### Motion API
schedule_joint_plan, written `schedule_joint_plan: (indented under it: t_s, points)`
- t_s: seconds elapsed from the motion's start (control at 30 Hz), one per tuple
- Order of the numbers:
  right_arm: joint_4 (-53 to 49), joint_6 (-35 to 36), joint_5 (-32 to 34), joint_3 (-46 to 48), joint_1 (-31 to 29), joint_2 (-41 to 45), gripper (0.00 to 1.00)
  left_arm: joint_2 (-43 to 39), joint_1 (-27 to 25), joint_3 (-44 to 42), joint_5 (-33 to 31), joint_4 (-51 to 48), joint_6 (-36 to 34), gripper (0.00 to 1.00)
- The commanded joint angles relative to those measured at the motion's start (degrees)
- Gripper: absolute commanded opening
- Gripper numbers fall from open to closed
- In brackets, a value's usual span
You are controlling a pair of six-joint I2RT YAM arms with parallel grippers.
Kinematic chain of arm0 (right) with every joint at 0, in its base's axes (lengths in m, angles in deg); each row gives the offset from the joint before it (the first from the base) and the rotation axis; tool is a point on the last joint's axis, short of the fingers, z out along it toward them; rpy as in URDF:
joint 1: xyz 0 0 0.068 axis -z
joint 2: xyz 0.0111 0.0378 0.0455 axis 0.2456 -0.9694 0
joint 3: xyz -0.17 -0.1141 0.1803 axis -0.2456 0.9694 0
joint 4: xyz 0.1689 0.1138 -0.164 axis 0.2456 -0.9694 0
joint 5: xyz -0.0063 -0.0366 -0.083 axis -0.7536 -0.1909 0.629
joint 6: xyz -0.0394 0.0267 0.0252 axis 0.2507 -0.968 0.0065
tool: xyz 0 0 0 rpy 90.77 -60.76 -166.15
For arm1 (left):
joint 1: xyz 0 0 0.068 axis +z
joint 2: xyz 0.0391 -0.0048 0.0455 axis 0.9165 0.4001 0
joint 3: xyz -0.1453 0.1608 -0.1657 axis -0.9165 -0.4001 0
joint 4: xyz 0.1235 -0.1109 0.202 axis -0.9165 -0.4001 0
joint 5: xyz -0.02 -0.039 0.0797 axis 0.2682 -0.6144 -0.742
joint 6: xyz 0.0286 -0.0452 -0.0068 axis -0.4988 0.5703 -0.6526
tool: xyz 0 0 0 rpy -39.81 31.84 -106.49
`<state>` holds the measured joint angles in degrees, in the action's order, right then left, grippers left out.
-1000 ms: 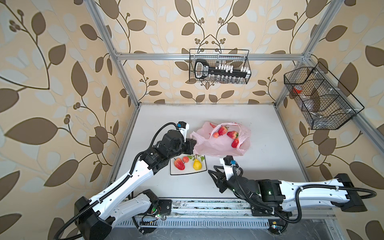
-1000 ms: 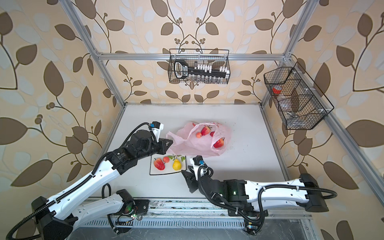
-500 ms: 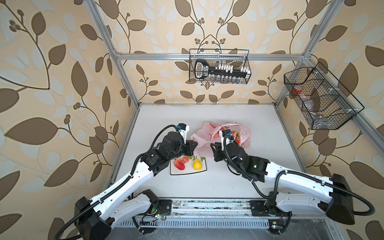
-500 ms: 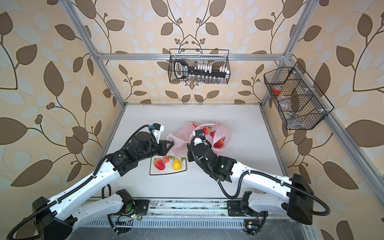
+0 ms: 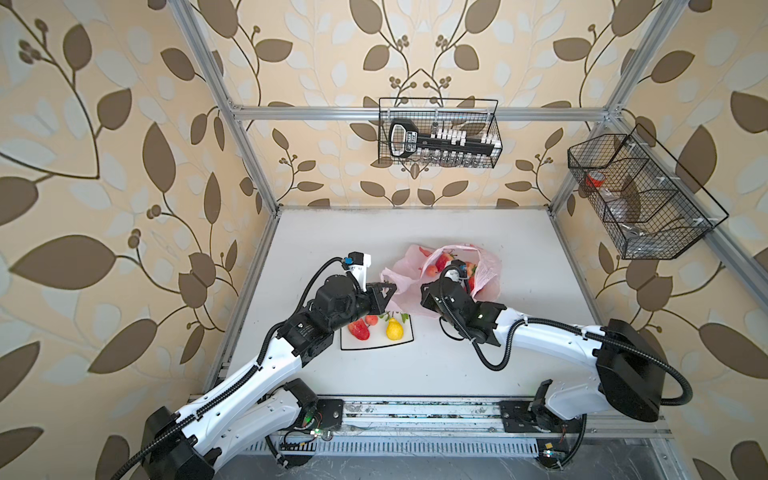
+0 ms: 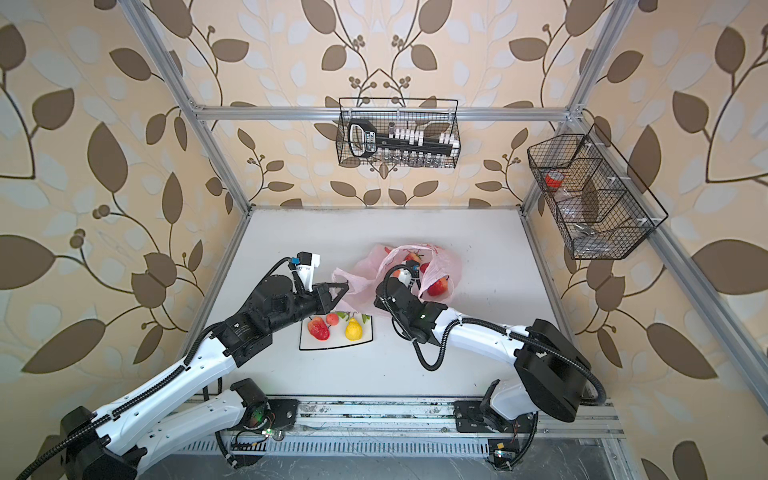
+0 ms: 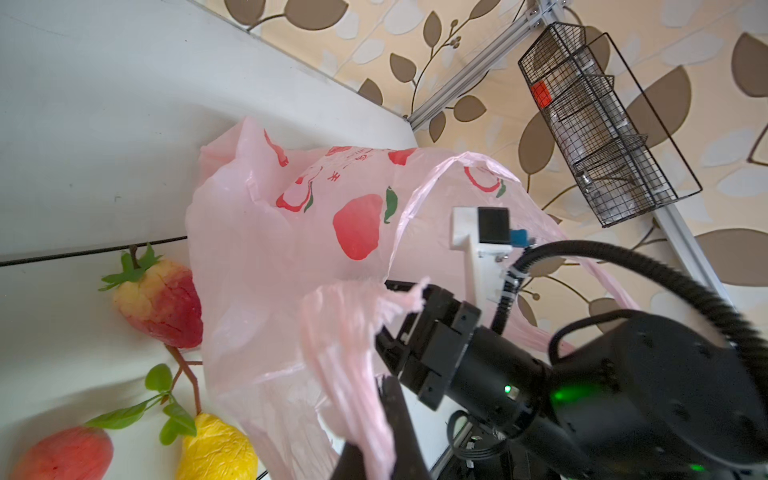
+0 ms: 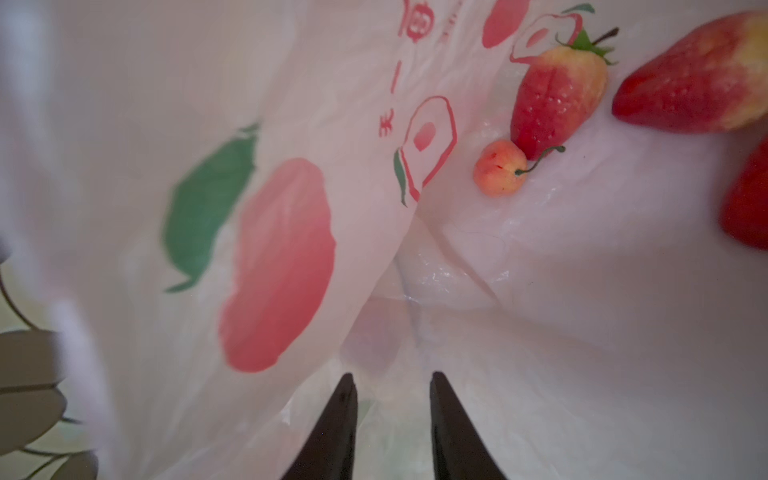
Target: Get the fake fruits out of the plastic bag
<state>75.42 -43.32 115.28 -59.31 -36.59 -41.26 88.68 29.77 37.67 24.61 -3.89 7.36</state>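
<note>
Left arm reaches high; left hand (image 5: 387, 286) pinched tight on pink plastic bag (image 5: 405, 270) rim, bag at 1 o'clock of plate (image 5: 376, 343). Right hand (image 8: 390, 384) inside bag mouth, jaws slightly apart, empty; strawberries (image 8: 557, 95) inside, untouched.

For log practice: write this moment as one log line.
left gripper: shut on thin pink plastic bag; right gripper: open inside bag; white square plate: three fake fruits
</note>
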Motion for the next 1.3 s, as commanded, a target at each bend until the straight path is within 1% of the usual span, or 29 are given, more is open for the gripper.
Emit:
schedule_joint_plan:
  t_s: [0.0,0.1,0.2,0.4,0.43,0.47,0.6,0.8,0.93,1.07,1.27]
  points:
    - [1.3,-7.4,1.3,0.8,1.0,-2.0,0.33,-0.9,0.6,-1.2,2.7,4.9,1.5,0.00]
    - [2.1,-8.2,-1.0,0.2,3.1,-4.3,0.41,-0.8,0.5,-1.8,4.2,6.7,1.8,0.00]
    - [2.4,-8.5,-2.5,-0.4,5.7,-6.5,0.46,-0.1,0.3,-2.0,6.8,8.2,1.5,0.00]
    - [3.3,-5.5,-4.4,-0.9,10.9,-9.3,0.52,2.2,-1.0,-1.5,10.2,8.9,0.4,0.00]
    - [3.8,-4.8,-5.0,-0.8,10.9,-9.5,0.52,2.4,-1.4,-1.5,10.3,9.0,0.2,0.00]
    - [4.4,-3.9,-5.8,-0.7,12.8,-9.8,0.52,2.7,-2.0,-1.5,10.2,9.1,0.0,0.00]
    - [6.0,-2.2,-8.5,0.3,16.3,-10.1,0.54,4.2,-5.0,-1.5,9.9,9.9,-0.5,0.00]
    - [11.0,-0.4,-12.7,1.7,19.8,-10.7,0.54,6.9,-9.2,-0.4,8.0,10.6,-1.3,0.00]
    - [13.4,0.6,-14.5,1.2,20.7,-12.6,0.52,7.2,-9.6,0.2,7.2,10.6,-0.9,0.00]
    - [15.3,0.0,-15.4,0.4,21.6,-15.5,0.48,6.7,-9.6,0.1,6.7,10.5,-0.5,0.00]
    - [18.0,-0.4,-15.0,-1.4,22.3,-18.9,0.47,6.1,-9.6,0.0,6.6,10.3,0.0,0.00]
